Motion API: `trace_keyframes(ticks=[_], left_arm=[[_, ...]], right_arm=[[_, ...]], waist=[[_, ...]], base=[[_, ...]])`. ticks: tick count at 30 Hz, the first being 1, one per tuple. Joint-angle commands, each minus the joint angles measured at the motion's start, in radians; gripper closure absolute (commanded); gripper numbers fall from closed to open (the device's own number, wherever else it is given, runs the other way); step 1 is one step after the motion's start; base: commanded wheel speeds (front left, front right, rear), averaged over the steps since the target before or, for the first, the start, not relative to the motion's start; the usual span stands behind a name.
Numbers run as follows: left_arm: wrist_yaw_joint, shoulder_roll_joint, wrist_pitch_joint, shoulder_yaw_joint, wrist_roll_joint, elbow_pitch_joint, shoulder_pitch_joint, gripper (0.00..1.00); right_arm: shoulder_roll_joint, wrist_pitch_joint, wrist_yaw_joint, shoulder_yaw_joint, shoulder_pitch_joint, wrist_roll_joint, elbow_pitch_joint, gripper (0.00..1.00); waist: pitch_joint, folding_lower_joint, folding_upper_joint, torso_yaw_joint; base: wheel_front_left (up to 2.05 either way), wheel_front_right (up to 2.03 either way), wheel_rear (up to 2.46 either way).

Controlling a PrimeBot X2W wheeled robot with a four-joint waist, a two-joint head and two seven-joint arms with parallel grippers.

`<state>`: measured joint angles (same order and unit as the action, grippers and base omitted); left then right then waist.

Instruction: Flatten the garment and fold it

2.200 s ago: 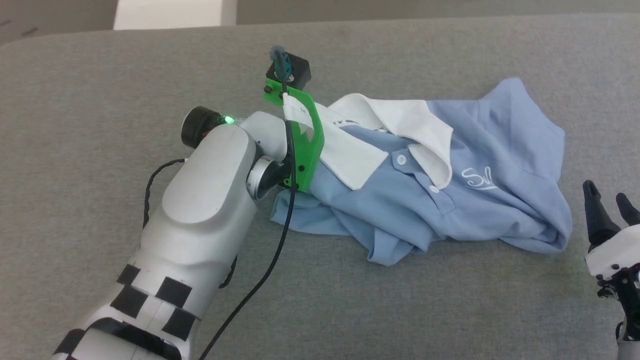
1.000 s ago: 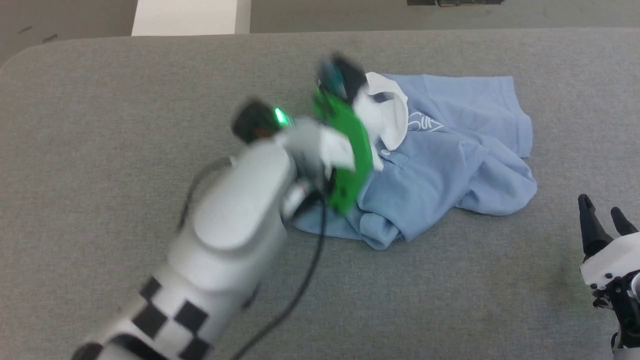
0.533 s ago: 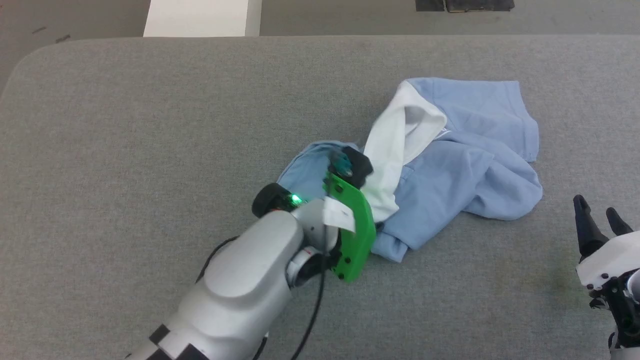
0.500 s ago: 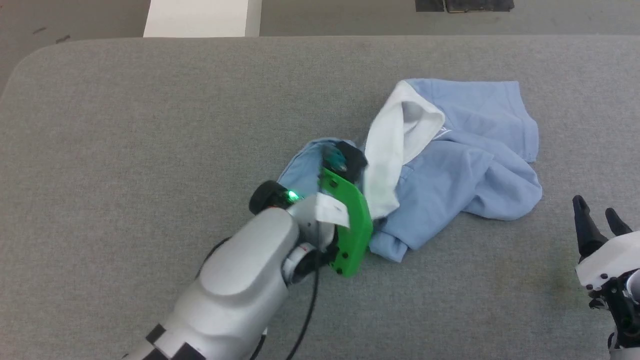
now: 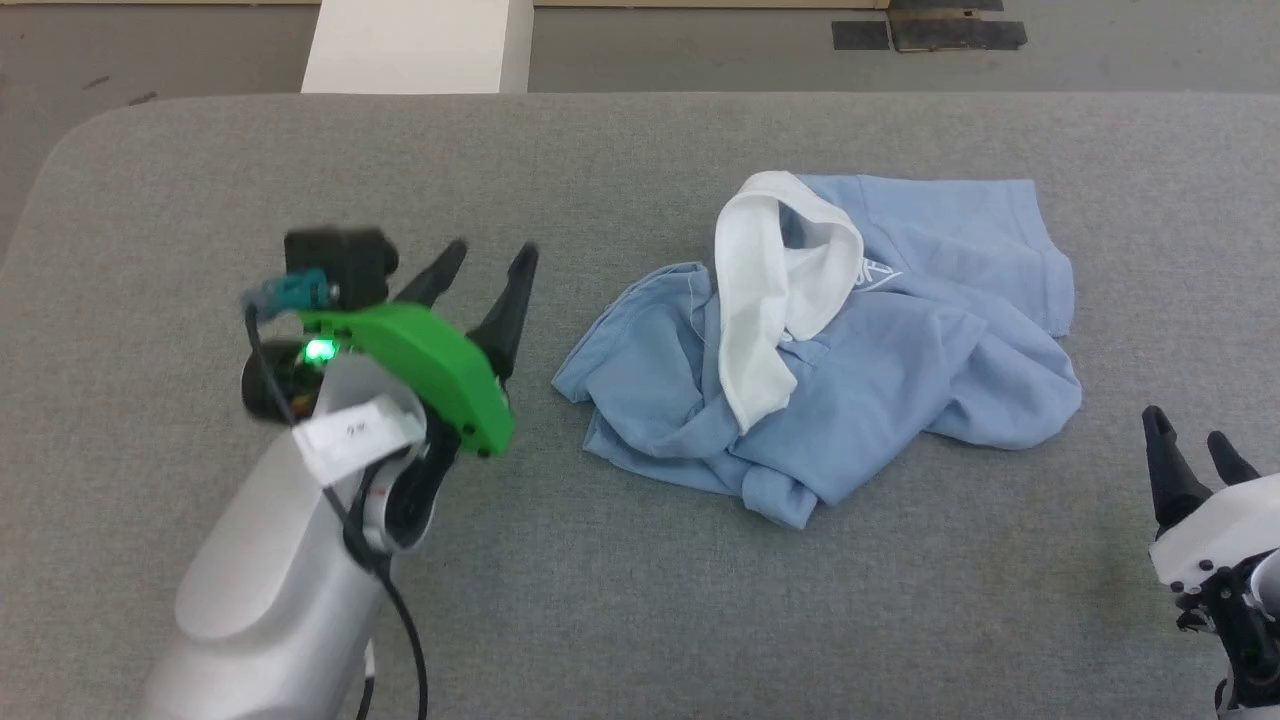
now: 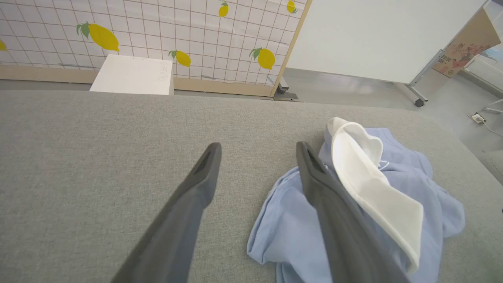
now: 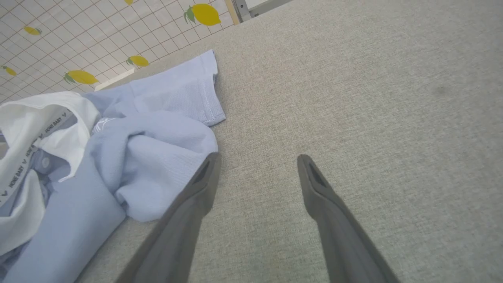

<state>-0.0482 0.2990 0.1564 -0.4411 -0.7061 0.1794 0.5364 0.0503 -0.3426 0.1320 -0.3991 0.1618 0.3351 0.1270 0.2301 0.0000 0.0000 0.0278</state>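
Crumpled light blue polo shirt [image 5: 880, 350] lying on grey fabric bench [image 5: 640, 600], white collar [image 5: 770, 300] flopping over chest script [image 5: 880, 272], hiding most. Left pincer [image 5: 490, 250] hovering left of shirt, fingers [image 5: 510, 305] spread, empty; right pincer [image 5: 1185, 428] right of shirt, also spread, base cropped.

1 shirt [image 5: 900, 340], 2 claws: L claw [image 5: 490, 252], R claw [image 5: 1185, 428], 1 wht box [image 5: 415, 45]

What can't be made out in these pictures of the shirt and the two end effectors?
- Head view: chest script on the garment, mostly covered by the white collar.
- Head view: the garment's bottom hem, lost in its own folds.
- Left wrist view: the garment's near side, behind a finger of the left end effector and cut by the bottom edge.
- Head view: base of the right end effector, cut off by the lower right corner.
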Motion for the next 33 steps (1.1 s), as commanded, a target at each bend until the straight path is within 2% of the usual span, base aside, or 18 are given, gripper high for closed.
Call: trace_keyframes(ticks=[1,5,9,11,15,16,17,18,23,30,31,32,33], left_arm=[[-0.011,0.006,-0.01,0.002,0.006,-0.005,-0.035,0.0],[-0.023,0.006,0.003,-0.005,0.0,-0.016,-0.059,0.0],[-0.04,0.006,0.1,-0.042,0.009,-0.002,-0.017,0.0],[-0.047,0.0,0.183,-0.074,0.016,0.018,0.033,0.0],[-0.052,-0.008,0.413,-0.162,0.039,0.098,0.158,0.0],[-0.051,-0.012,0.472,-0.185,0.046,0.121,0.192,0.0],[-0.039,-0.025,0.598,-0.239,0.059,0.176,0.262,0.0],[-0.036,-0.028,0.63,-0.253,0.063,0.195,0.281,0.0],[-0.02,-0.027,0.704,-0.306,0.097,0.273,0.332,0.0],[0.004,-0.044,0.746,-0.353,0.101,0.36,0.321,0.0],[0.005,-0.05,0.749,-0.354,0.093,0.367,0.315,0.23],[0.006,-0.056,0.747,-0.352,0.086,0.374,0.31,0.72],[0.009,-0.06,0.75,-0.353,0.08,0.383,0.305,1.0]], right_arm=[[0.0,0.007,-0.001,-0.001,-0.004,0.004,-0.002,0.0],[0.0,0.005,-0.001,-0.004,-0.004,0.002,-0.006,0.0],[0.0,0.001,-0.001,-0.004,-0.001,0.002,-0.01,0.0],[0.0,-0.002,-0.001,-0.004,0.001,0.0,-0.015,0.0],[0.0,-0.011,-0.001,-0.002,0.008,-0.005,-0.03,0.0],[0.0,-0.013,-0.001,-0.002,0.011,-0.006,-0.034,0.0],[0.0,-0.018,-0.001,-0.003,0.015,-0.009,-0.043,0.0],[0.0,-0.02,-0.001,-0.004,0.017,-0.009,-0.046,0.0],[0.0,-0.02,-0.001,-0.012,0.018,-0.007,-0.054,0.0],[0.0,-0.015,-0.001,-0.02,0.02,-0.003,-0.064,0.0],[0.0,-0.015,-0.001,-0.021,0.02,-0.003,-0.064,0.0],[0.0,-0.014,-0.001,-0.022,0.021,-0.003,-0.064,0.0],[0.0,-0.013,-0.001,-0.022,0.023,-0.003,-0.063,0.0]], waist=[[0.002,0.0,0.0,0.005],[0.005,0.0,0.0,0.015],[0.012,0.0,0.0,0.02],[0.02,0.0,0.0,0.023],[0.04,0.0,0.0,0.016],[0.046,0.0,0.0,0.012],[0.061,0.0,0.0,-0.003],[0.067,0.0,0.0,-0.01],[0.095,0.0,0.0,-0.034],[0.125,0.0,0.0,-0.049],[0.127,0.0,0.0,-0.049],[0.13,0.0,0.0,-0.049],[0.132,0.0,0.0,-0.048]], base=[[0.0,0.0,0.0],[0.0,0.0,0.0],[0.0,0.0,0.0],[0.0,0.0,0.0],[0.0,0.0,0.0],[0.0,0.0,0.0],[0.0,0.0,0.0],[0.0,0.0,0.0],[0.0,0.0,0.0],[0.0,0.0,0.0],[0.0,0.0,0.0],[0.0,0.0,0.0],[0.0,0.0,0.0]])
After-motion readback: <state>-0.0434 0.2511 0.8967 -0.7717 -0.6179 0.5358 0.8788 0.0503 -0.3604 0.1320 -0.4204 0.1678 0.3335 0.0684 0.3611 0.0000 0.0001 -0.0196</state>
